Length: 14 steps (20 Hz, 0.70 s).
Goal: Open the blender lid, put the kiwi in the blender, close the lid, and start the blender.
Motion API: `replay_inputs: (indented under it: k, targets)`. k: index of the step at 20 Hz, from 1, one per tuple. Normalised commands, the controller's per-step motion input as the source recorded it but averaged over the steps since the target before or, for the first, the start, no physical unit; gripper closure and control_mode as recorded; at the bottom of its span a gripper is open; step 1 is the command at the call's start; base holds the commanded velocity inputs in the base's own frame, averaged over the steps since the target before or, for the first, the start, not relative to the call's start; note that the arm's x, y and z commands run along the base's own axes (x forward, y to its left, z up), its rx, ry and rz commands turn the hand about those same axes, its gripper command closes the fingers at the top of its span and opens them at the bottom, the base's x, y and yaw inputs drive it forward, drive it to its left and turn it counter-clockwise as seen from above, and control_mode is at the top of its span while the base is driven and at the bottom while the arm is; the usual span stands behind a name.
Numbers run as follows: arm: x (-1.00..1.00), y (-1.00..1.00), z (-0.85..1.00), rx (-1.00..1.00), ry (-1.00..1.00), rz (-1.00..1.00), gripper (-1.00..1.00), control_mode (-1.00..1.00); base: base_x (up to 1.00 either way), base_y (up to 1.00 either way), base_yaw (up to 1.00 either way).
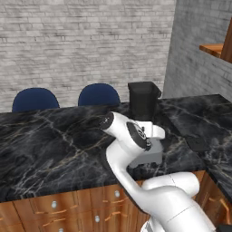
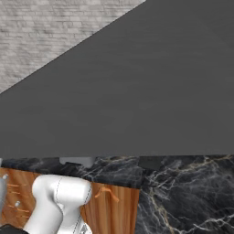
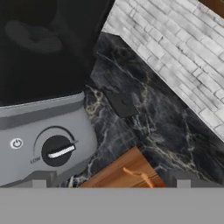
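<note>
The blender (image 1: 146, 122) stands mid-frame on the black marble counter (image 1: 50, 140), its dark square jar open-topped. The flat black blender lid (image 3: 123, 104) lies on bare marble right of the grey base — open room around it. Gripper (image 3: 111, 183) spread wide, holding nothing, before the round knob (image 3: 57, 151).

The left base view sits behind the arm (image 1: 136, 154), high, facing forward and down across the dark marble counter (image 1: 50, 140) toward the brick wall (image 1: 81, 41); the blender (image 1: 144, 102) stands mid-frame. The right base view looks from the opposite side; a flat grey surface (image 2: 137, 87) lies close before the lens, leaving the counter edge (image 2: 183, 192) below. The hand view is rolled and close to the blender base (image 3: 39, 140), its knob (image 3: 56, 151) near. The counter appears in all three views, and a flat dark square (image 3: 124, 104) lying on it appears in each.
</note>
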Motion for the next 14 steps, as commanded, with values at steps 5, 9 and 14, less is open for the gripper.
replay_inputs:
  k: [5,9,14]
  targets:
    - [0.18,0.05,-0.12,-0.07,0.07,-0.07,-1.00,-1.00,0.00,0.00,0.00]
    - [0.31,0.00,-0.04,-0.03,0.13,-0.03,-1.00,-1.00,0.00,0.00,0.00]
    - [0.16,-0.02,-0.05,-0.01,0.06,0.00,-1.00,-1.00,0.00,0.00,0.00]
